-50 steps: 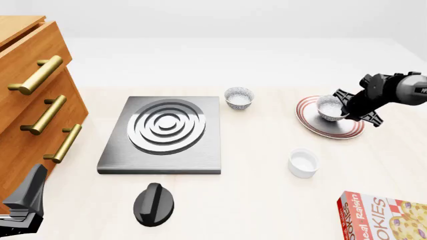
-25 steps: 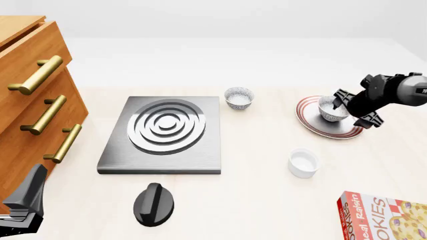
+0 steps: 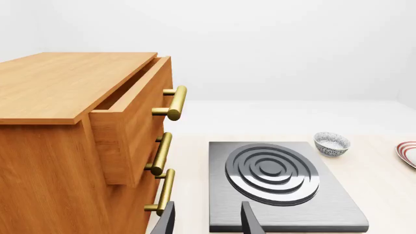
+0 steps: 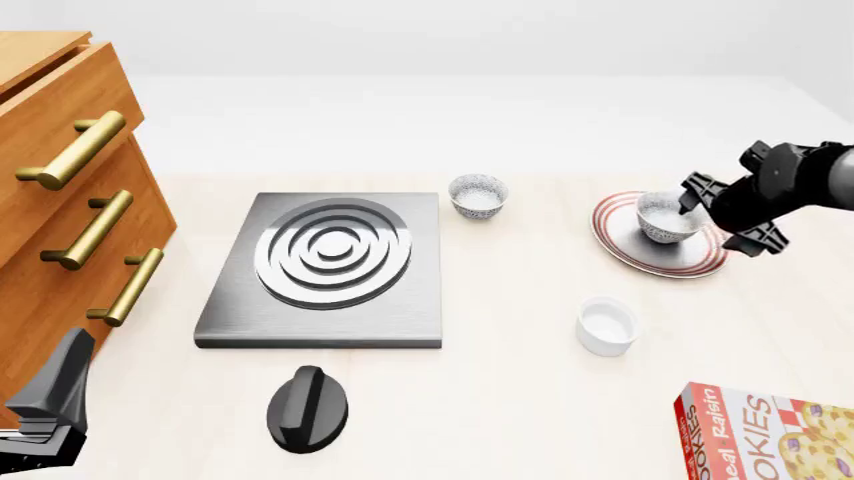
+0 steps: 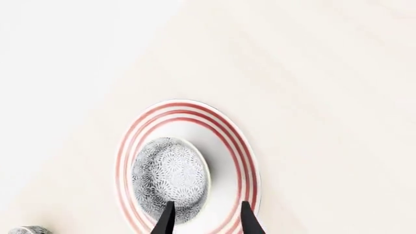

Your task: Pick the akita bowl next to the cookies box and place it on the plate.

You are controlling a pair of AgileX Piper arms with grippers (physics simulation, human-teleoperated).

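The akita bowl (image 4: 663,217) (image 5: 170,178) sits upright on the plate (image 4: 627,250) (image 5: 227,146), a little off the plate's centre. My right gripper (image 4: 721,215) (image 5: 206,222) hovers just right of the bowl, open, with nothing between its fingers. One fingertip (image 5: 166,217) lies over the bowl's rim in the right wrist view. The cookies box (image 4: 767,435) lies at the near right corner, partly cut off. My left gripper (image 4: 47,415) (image 3: 206,222) rests open at the near left, far from the bowl.
A twin speckled bowl (image 4: 478,196) (image 3: 331,144) stands to the right of the grey stove's back right corner. A plain white cup (image 4: 606,326) sits in front of the plate. A black knob (image 4: 308,408) lies near the stove's front. A wooden drawer cabinet (image 4: 67,200) fills the left.
My right gripper has drawn back to the right, off the bowl, which stays on the plate. The left arm has not moved.
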